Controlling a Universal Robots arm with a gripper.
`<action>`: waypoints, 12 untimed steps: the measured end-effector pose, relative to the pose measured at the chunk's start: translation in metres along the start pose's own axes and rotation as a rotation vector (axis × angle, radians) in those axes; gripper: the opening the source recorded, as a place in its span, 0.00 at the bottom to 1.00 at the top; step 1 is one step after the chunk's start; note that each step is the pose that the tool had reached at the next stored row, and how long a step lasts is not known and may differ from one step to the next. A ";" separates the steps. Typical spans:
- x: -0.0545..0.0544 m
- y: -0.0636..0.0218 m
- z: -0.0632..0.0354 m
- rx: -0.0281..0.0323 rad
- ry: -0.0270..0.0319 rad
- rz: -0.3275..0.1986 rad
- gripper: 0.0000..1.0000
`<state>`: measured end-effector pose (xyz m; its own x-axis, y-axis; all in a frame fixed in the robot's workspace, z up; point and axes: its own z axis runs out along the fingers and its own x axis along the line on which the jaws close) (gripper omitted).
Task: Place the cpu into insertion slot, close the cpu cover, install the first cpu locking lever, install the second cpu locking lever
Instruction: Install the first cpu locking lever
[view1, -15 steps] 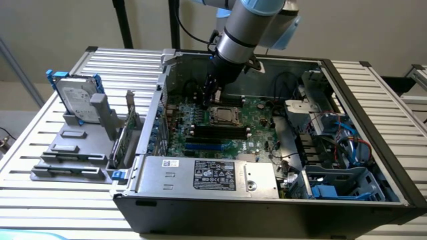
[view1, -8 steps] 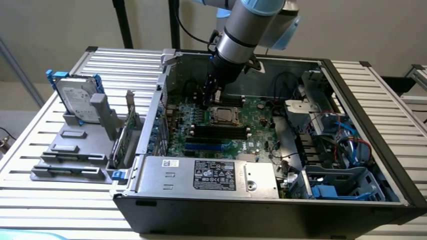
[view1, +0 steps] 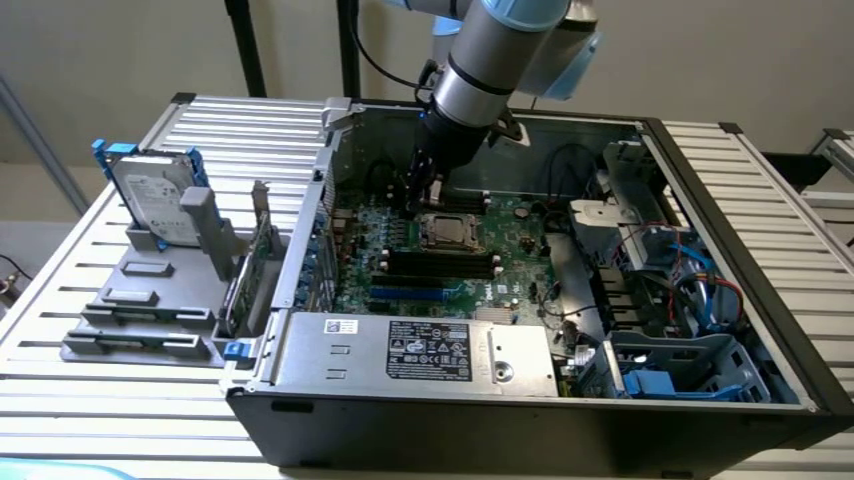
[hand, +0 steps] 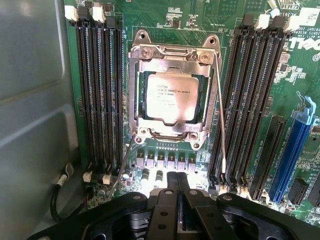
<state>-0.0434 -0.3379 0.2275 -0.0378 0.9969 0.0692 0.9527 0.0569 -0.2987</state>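
Observation:
The cpu (hand: 169, 96), with its silvery face and printed text, lies in the insertion slot (hand: 137, 100) on the green board. The grey cpu cover (hand: 172, 54) is folded down around it, framing its face. One thin wire locking lever (hand: 220, 115) runs along one side of the socket, its free end standing off the board. A second lever (hand: 121, 167) sticks out from the opposite corner. My gripper (hand: 178, 182) is shut with nothing in it, hovering just off the socket's edge. In the exterior view the gripper (view1: 424, 195) hangs over the socket (view1: 447, 230) inside the case.
Long black memory slots (hand: 97, 90) flank the socket on both sides, and a blue slot (hand: 295, 150) lies further off. The case's grey wall (hand: 30, 100) stands close by. A power supply (view1: 427, 350), cables (view1: 694, 290) and a drive cage (view1: 694, 370) crowd the case.

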 end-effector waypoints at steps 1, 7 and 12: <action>0.000 -0.0006 -0.0001 -0.0001 0.0033 0.001 0.11; 0.001 -0.0075 -0.0061 -0.0021 0.0269 0.009 0.11; 0.001 -0.0128 -0.0045 -0.0051 0.0394 0.044 0.11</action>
<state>-0.0543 -0.3379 0.2356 0.0156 0.9955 0.0937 0.9547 0.0130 -0.2973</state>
